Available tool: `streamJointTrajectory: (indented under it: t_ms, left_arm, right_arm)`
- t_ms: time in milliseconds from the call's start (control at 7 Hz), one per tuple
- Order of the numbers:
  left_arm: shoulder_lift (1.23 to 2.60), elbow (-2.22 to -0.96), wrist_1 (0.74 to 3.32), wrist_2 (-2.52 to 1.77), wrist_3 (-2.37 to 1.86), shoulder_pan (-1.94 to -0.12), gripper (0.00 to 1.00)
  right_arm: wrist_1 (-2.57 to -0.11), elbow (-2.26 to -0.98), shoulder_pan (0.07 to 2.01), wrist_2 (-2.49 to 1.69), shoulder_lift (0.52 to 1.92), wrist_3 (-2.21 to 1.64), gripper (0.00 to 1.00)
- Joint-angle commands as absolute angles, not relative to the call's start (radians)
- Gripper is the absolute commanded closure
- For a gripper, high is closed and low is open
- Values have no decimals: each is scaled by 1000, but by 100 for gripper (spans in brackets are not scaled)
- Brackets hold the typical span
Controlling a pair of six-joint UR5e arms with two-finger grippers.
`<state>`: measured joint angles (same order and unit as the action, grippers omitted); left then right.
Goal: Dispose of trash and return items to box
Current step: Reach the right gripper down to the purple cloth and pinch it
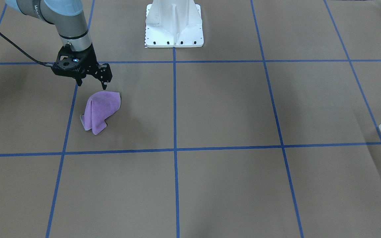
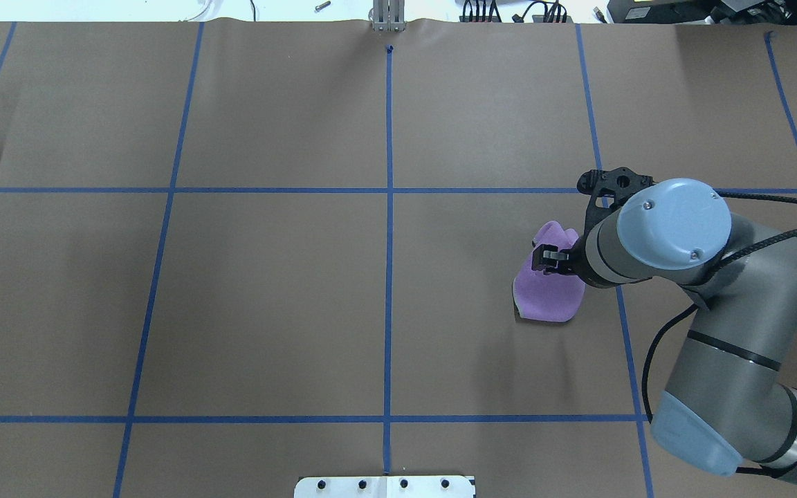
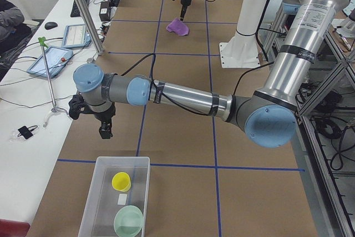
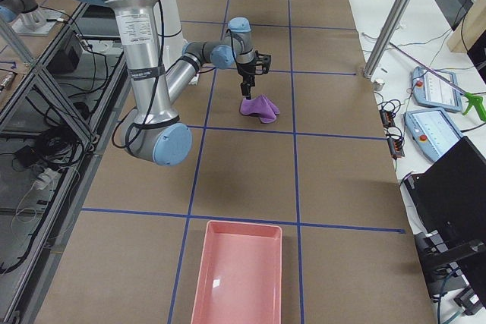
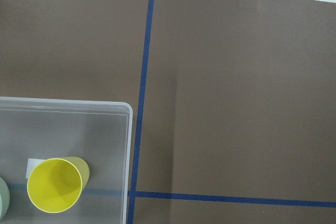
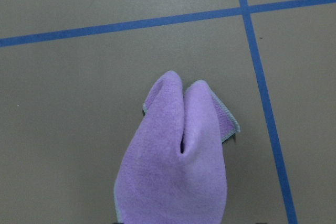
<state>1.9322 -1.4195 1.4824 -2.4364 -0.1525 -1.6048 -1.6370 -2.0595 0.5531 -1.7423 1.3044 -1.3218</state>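
A crumpled purple cloth lies on the brown table; it also shows in the overhead view and fills the lower middle of the right wrist view. My right gripper hangs open just above the cloth's near edge, touching nothing. The translucent box stands at the table's left end and holds a yellow cup and the mint-green bowl. My left gripper hovers just beyond the box's far end; it is open. The left wrist view shows the box's corner and the cup.
A pink tray stands at the table's right end. The white robot base is at the table's middle back edge. A side table with tablets and a metal pole runs along the front edge.
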Motion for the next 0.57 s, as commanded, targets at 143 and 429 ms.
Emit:
streamJointTrajectory:
  t_ms: [143, 429]
  left_arm:
    - [1930, -1420, 1483, -2436, -152, -1601, 1]
    - [1930, -1422, 1483, -2436, -152, -1600, 1]
  right_arm:
    - [-1637, -1996, 561, -1684, 1279, -1319, 43]
    - [-1635, -1968, 569, -1660, 1273, -1315, 51]
